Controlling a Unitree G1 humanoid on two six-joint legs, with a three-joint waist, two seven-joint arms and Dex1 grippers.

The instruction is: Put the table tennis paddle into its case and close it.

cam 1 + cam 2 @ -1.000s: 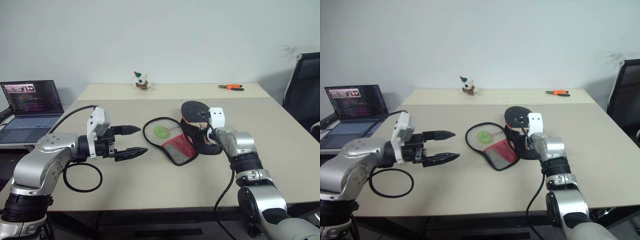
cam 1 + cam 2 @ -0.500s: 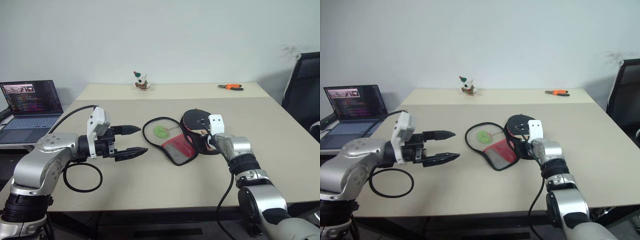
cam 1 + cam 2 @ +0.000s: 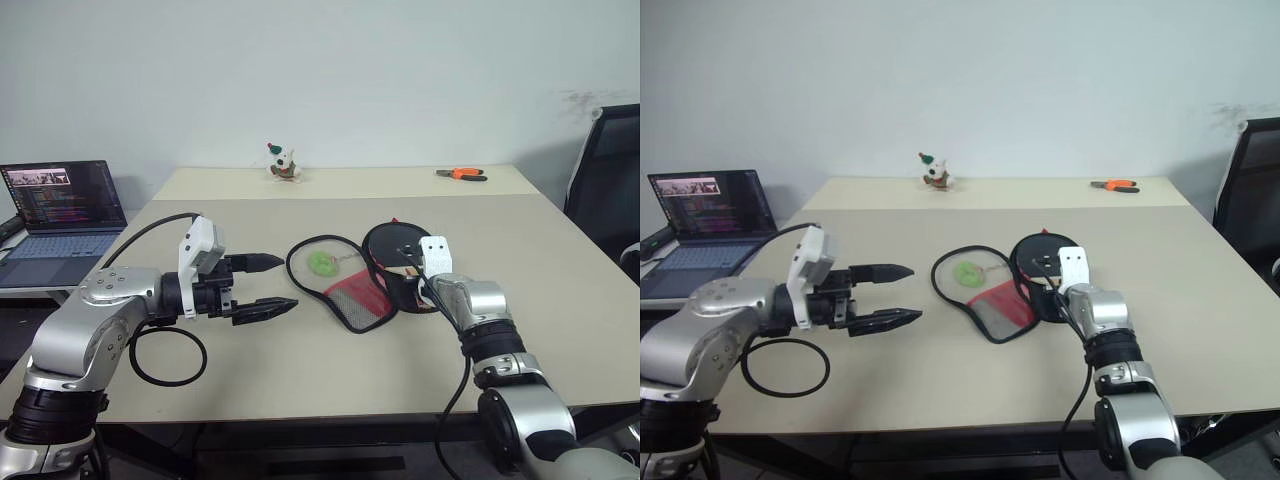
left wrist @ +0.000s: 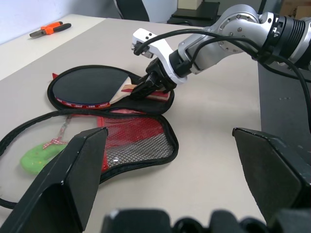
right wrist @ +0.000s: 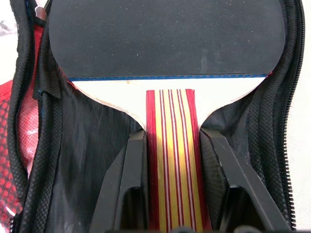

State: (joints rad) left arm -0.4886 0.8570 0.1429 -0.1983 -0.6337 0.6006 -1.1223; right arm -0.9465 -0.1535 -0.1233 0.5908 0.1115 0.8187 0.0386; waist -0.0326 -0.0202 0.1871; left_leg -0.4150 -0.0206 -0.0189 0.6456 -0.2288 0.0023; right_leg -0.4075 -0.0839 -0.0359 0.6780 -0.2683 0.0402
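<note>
Far left, off the desk [image 3: 300, 380]: an open laptop [image 3: 60, 215], screen lit.

Left gripper [image 3: 272, 284] hovers above the desk, jaws spread wide, nothing between them, pointing toward the case. Below and behind those jaws a thin black cable loop [image 3: 165, 355] hangs from the left arm above the desk.

Just beyond the tips of the left jaws: the case [image 3: 345, 290], unzipped and lying open in two halves. The half nearer the left jaws is the lid, with a mesh panel and a red section, and a green tag [image 3: 321, 263] on its inside face. The other half lies under the right jaws.

The table tennis paddle [image 5: 165, 41] lies in that second half, black rubber face up, zipper rim around the blade on both sides. Its striped handle points back toward the right arm.

Right gripper [image 5: 170, 160]: jaws clamped on the paddle's handle, one finger [image 5: 129, 179] against each side. Handle and fingertips sit low inside the case's neck; whether the handle touches the fabric beneath is hard to tell.

Far back from both jaws: a small figurine [image 3: 283, 162] toward the left and orange-handled pliers [image 3: 462, 174] toward the right. A black chair [image 3: 605, 180] stands past the right edge.
</note>
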